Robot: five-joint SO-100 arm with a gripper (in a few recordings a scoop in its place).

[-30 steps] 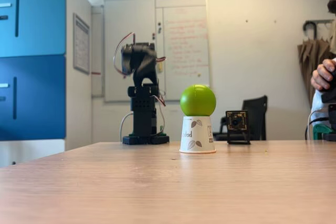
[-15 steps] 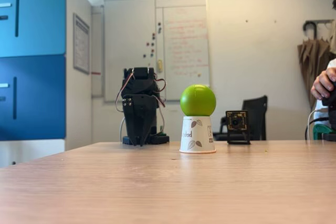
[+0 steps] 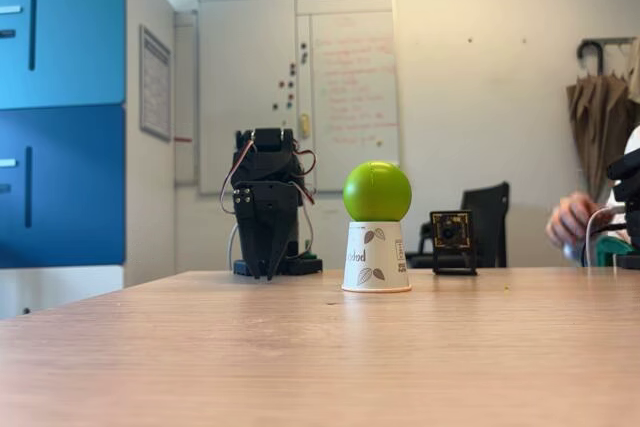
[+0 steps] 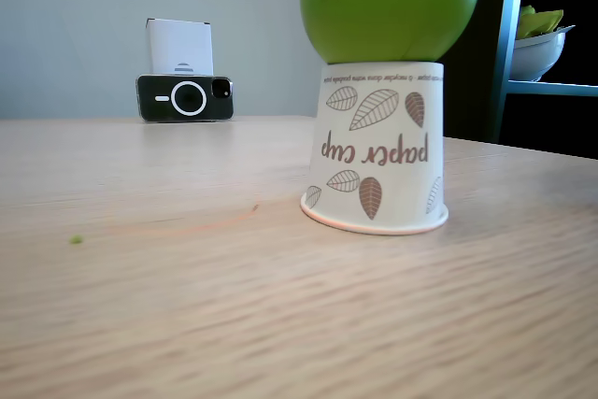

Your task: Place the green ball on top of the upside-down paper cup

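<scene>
The green ball (image 3: 377, 191) sat on the upturned paper cup (image 3: 376, 257), right of the end effector (image 3: 267, 269) and well apart from it. The end effector pointed down at the worktop (image 3: 300, 347), fingers apparently pressed together, holding nothing. A knock to the worktop could roll the ball off.
</scene>
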